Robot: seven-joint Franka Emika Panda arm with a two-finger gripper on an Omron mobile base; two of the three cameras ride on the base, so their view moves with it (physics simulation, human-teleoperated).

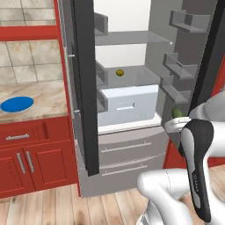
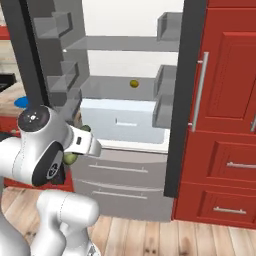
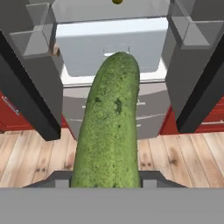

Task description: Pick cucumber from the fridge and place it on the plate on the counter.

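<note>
**A:** What is the gripper (image 3: 107, 183) doing now?

**B:** It is clamping the cucumber (image 3: 110, 127) endwise, which is running up the centre of the hand view, outside the fridge (image 1: 127, 110). I judge it is carrying it clear of the shelves.

**A:** Its appearance?

**B:** Dark green, mottled skin, rounded tip.

**A:** And the destination?

**B:** The blue plate (image 1: 16, 104) is waiting on the counter (image 1: 44, 99), at middle left in the left base view.

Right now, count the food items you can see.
2. The cucumber is held in the gripper, outside the open fridge. A small yellowish-brown item sits on a fridge shelf. Others may be hidden.
</note>
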